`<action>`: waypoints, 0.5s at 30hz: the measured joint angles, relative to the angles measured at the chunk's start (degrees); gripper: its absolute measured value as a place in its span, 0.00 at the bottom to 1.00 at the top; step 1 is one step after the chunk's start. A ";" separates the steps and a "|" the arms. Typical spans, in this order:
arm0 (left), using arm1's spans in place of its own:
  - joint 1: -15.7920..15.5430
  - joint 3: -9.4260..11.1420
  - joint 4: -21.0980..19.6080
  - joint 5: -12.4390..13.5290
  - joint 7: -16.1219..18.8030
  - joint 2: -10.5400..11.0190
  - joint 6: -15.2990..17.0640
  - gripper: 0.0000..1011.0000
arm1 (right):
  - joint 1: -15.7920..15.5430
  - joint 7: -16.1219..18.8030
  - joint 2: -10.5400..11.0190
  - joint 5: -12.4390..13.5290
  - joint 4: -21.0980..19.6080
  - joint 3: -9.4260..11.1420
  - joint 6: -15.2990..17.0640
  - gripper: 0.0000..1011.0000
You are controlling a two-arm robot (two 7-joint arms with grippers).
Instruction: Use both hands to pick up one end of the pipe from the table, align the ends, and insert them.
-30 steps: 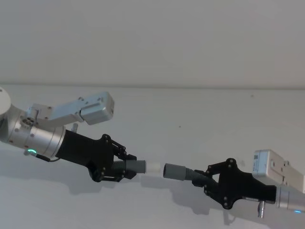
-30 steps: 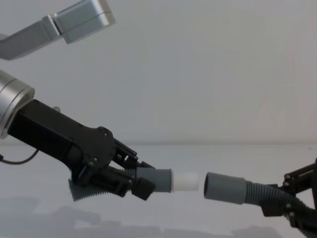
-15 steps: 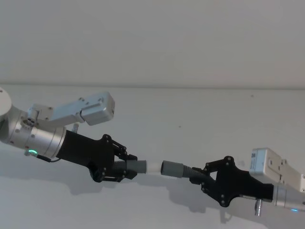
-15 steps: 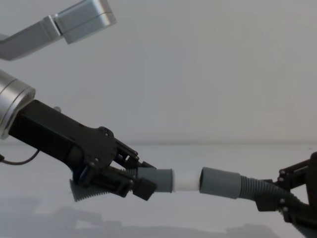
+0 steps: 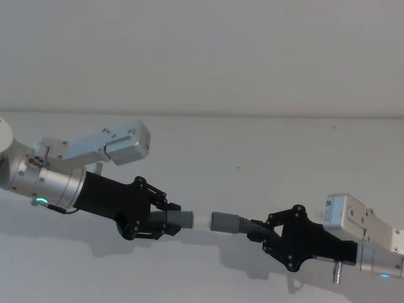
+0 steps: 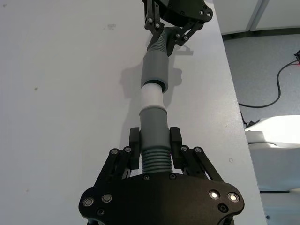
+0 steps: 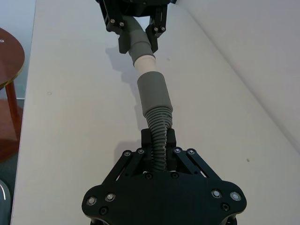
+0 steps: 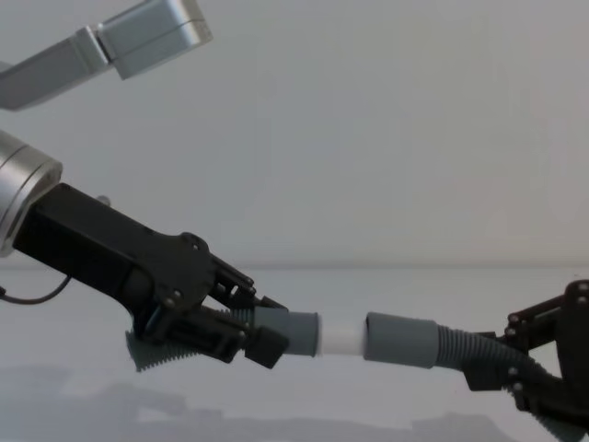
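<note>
Two grey pipe pieces are held above the white table (image 5: 265, 145), end to end in one line. My left gripper (image 5: 161, 218) is shut on the smooth cuff of the left pipe (image 8: 294, 333), whose white spigot (image 8: 340, 339) points right. My right gripper (image 5: 259, 230) is shut on the corrugated part of the right pipe (image 8: 400, 339). The spigot's tip (image 6: 151, 96) meets the mouth of the right pipe's cuff (image 6: 155, 70); how deep it sits inside I cannot tell. In the right wrist view the cuff (image 7: 153, 91) lines up with the spigot (image 7: 145, 61).
The table's near edge drops to a grey floor with a black cable (image 6: 281, 79). A brown round stool (image 7: 9, 56) stands beside the same edge. A pale wall (image 5: 202, 57) rises behind the table.
My right gripper has moved left with its pipe, closing the gap. The cuff now touches the white spigot. The left gripper has barely moved.
</note>
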 joint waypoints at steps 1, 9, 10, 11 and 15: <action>-0.02 0.01 -0.01 -0.04 0.03 0.03 -0.03 0.36 | 0.04 0.01 0.00 -0.03 0.01 -0.05 0.02 0.14; -0.20 0.17 -0.13 -0.39 0.25 0.26 -0.36 0.36 | 0.35 0.12 -0.03 -0.19 0.06 -0.39 0.24 0.14; -0.22 0.20 -0.15 -0.42 0.25 0.30 -0.38 0.36 | 0.38 0.13 -0.03 -0.21 0.07 -0.42 0.25 0.14; -0.25 0.22 -0.17 -0.45 0.26 0.32 -0.40 0.36 | 0.41 0.15 -0.03 -0.22 0.07 -0.45 0.27 0.14; -0.35 0.39 -0.31 -0.64 0.26 0.51 -0.54 0.36 | 0.53 0.23 -0.02 -0.30 0.13 -0.62 0.38 0.14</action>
